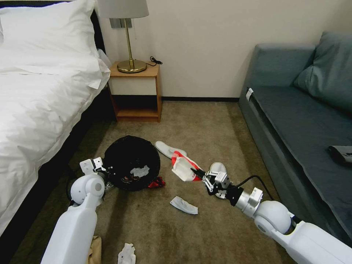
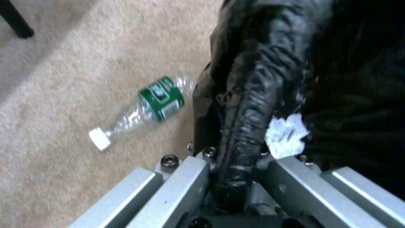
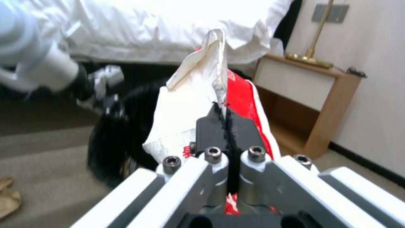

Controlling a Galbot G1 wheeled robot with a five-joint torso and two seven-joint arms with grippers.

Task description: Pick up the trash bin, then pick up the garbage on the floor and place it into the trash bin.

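Carpet [image 1: 205, 124] open btwn bed [image 1: 40, 110] & sofa [image 1: 293, 121]. Left gripper [image 1: 103, 169] clamped on trash bin [image 1: 132, 163] rim; bin's mouth tilted twd the camera. Right gripper [image 1: 198, 172] pinched tight on red-and-white wrapper [image 1: 183, 167] just beside bin, its long axis pointing twd the bin. Bottle [image 2: 143, 110] lies flat near bin.

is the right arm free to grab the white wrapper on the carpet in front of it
Not yet: the right gripper is shut on a red-and-white wrapper. The white wrapper lies unobstructed nearby.
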